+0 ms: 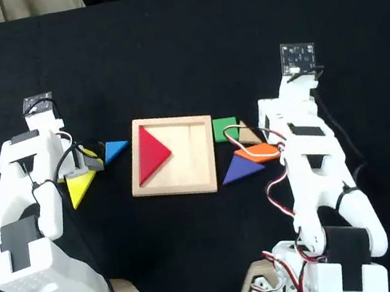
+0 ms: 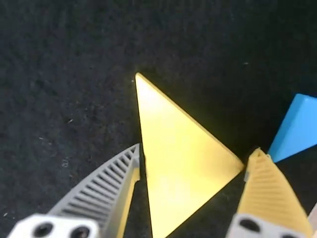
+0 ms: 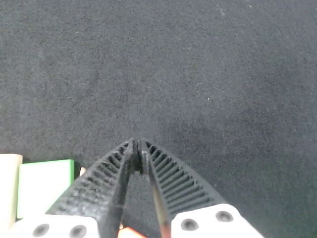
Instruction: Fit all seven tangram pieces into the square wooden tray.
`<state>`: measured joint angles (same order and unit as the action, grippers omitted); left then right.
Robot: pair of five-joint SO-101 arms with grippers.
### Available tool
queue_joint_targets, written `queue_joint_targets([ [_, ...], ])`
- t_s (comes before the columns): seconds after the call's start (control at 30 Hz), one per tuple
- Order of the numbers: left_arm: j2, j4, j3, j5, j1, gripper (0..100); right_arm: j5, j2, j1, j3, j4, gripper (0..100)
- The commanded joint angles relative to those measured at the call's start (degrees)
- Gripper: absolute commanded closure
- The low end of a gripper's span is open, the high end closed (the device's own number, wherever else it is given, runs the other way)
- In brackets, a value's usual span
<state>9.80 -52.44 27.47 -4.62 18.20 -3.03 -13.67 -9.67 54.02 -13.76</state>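
The square pale wooden tray (image 1: 176,188) is showing light, plain wood, and the flat triangle (image 1: 152,152) in it is showing red. The black cloth table (image 1: 181,52) is carrying a yellow triangle (image 2: 178,163), a light blue triangle (image 1: 115,150), a green square (image 1: 225,128), a tan piece (image 1: 250,135), an orange piece (image 1: 258,152) and a deep blue triangle (image 1: 241,170). The left gripper (image 2: 196,148) is showing one grey ribbed finger (image 2: 109,183) and one yellow ribbed finger (image 2: 267,188). The right gripper (image 3: 137,144) is showing black ribbed fingers (image 3: 173,178).

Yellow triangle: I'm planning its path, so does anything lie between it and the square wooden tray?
Partly: the blue triangle lies near the route from the yellow triangle to the square wooden tray, off to the far side. Nothing else visible.
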Motion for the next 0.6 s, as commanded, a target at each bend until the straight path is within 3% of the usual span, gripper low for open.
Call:
queue_joint_targets([
  [0.0, -1.05, 0.18, -1.98, 0.7, -0.75, 67, -0.53, 0.31, 0.88, -0.84, 1.32, 98.6],
  [0.2, -1.58, 0.18, -0.48, 0.88, -0.66, 68, -0.53, 0.31, 0.88, -0.84, 1.32, 98.6],
  [0.4, -1.49, 0.18, -0.84, 0.53, -0.66, 83, -0.53, 0.31, 0.88, -0.84, 1.32, 98.6],
  [0.57, -1.58, 0.18, -0.84, 0.53, -0.66, 87, -0.53, 0.31, 0.88, -0.84, 1.32, 98.6],
])
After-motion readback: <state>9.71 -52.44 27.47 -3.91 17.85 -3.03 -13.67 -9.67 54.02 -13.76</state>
